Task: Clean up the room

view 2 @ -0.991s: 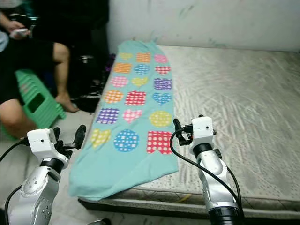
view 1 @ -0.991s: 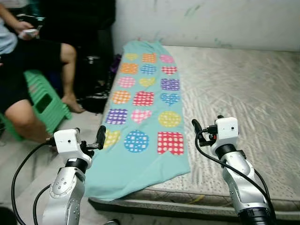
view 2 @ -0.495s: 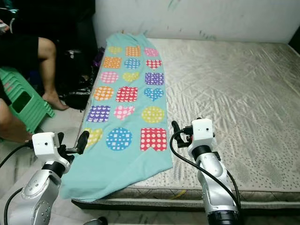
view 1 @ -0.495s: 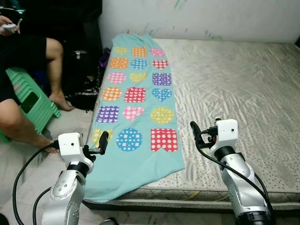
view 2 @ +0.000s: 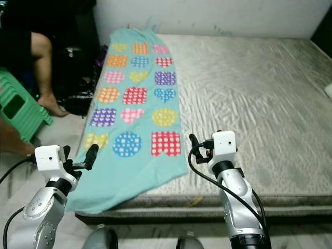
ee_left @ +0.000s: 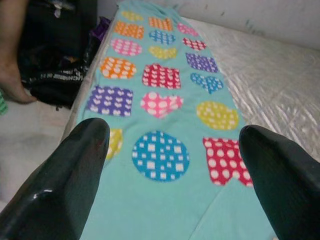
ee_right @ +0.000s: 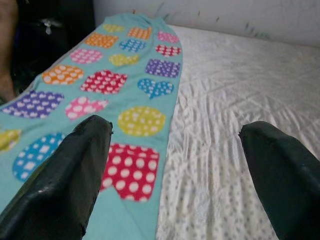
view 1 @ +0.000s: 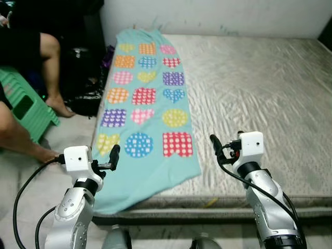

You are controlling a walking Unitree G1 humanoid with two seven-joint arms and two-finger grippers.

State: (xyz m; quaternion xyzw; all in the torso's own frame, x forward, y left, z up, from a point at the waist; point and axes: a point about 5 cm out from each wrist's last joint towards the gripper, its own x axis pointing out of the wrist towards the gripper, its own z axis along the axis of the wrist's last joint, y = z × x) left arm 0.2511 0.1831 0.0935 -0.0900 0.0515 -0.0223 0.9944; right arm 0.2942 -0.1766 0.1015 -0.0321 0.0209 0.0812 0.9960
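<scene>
A turquoise blanket (view 1: 148, 98) printed with dotted hearts, circles and squares lies lengthwise along the left side of a bare grey mattress (view 1: 259, 93). Its near end hangs over the mattress's front corner. My left gripper (view 1: 112, 157) is held open in front of that hanging corner, apart from it; the left wrist view looks between its fingers (ee_left: 75, 170) at the blanket (ee_left: 160, 100). My right gripper (view 1: 215, 146) is open too, raised above the mattress's front edge just right of the blanket (ee_right: 125, 75). Neither holds anything.
A person's bare legs (view 1: 49, 62) and a green plastic stool (view 1: 23, 106) are on the floor at the left. A black bag (view 1: 83, 98) lies against the bed's side. A pale wall (view 1: 218, 15) runs behind the mattress. My feet (view 1: 116, 239) stand by the bed's front edge.
The whole picture has shifted, so the camera moved: more of the mattress's right side and front edge shows now. Both arms keep the same pose and the blanket lies as before.
</scene>
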